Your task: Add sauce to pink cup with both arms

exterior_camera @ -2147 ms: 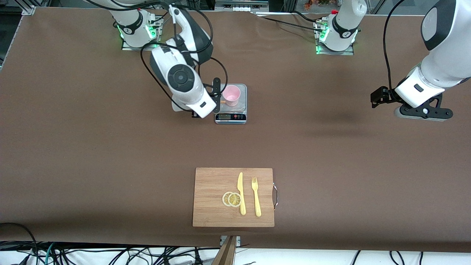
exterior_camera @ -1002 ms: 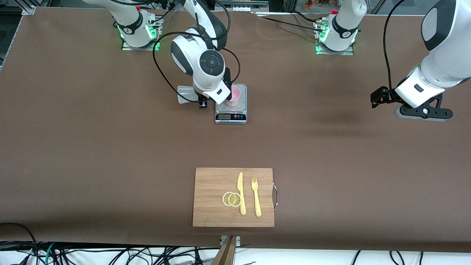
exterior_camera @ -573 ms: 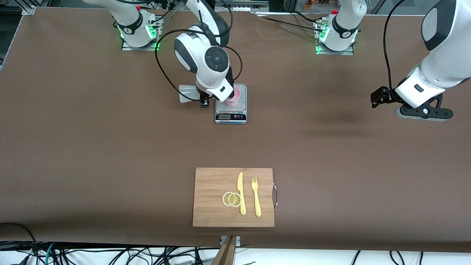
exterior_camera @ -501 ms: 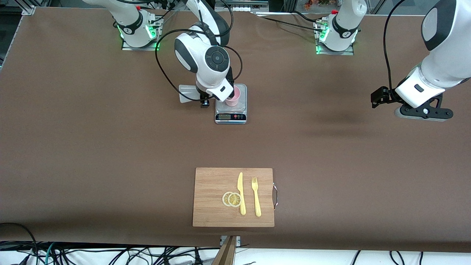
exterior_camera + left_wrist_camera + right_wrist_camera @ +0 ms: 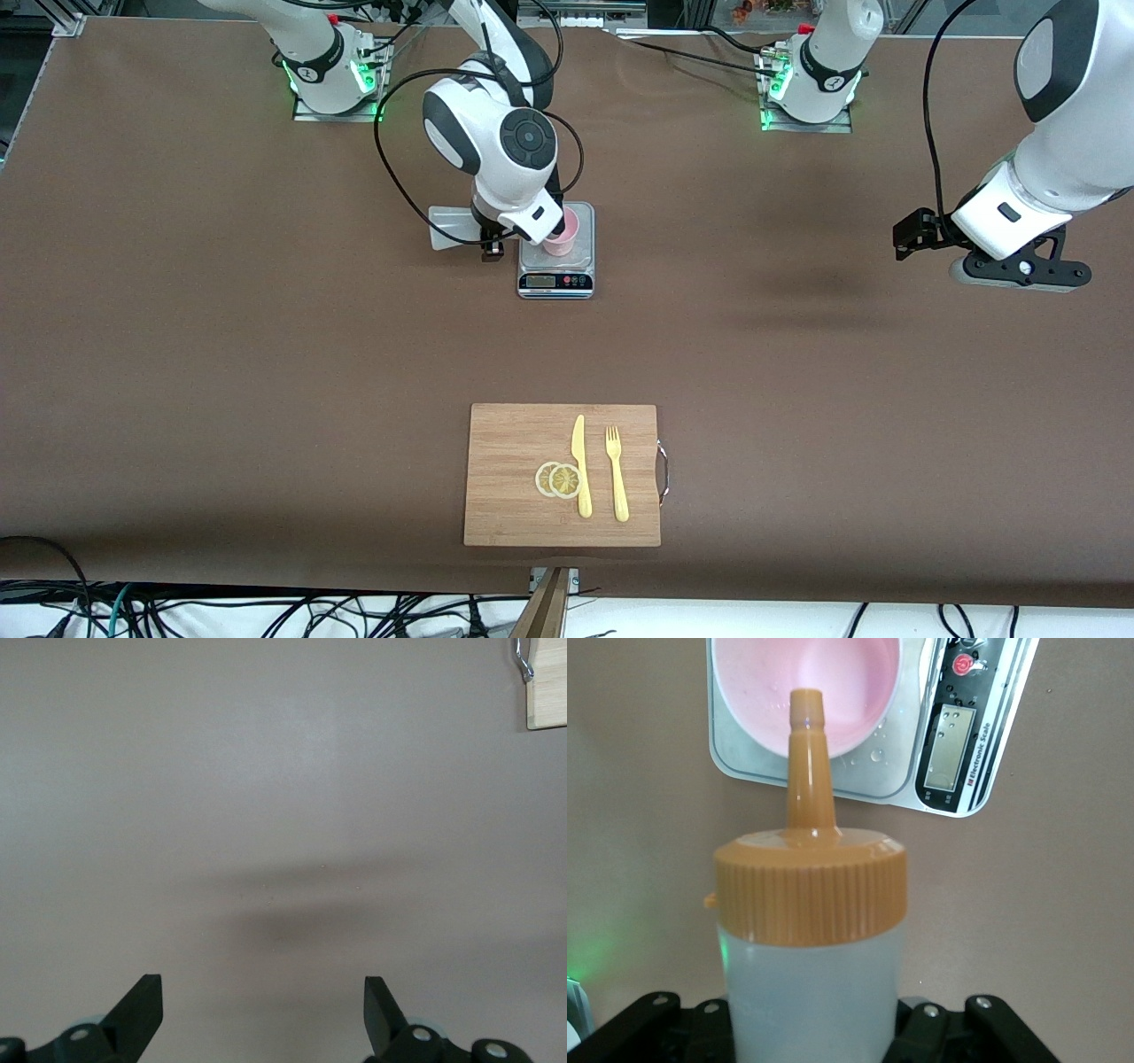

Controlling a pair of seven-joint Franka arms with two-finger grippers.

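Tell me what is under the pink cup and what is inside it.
The pink cup stands on a silver scale. Its inside looks pale pink; the sauce bottle's nozzle covers part of it, so any sauce cannot be seen.

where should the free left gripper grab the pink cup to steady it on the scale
Best guess: the pink cup by its outer wall, coming in from the left arm's end of the table. The round handleless wall suits a two-finger pinch, and the right gripper holds the sauce bottle over its opening.
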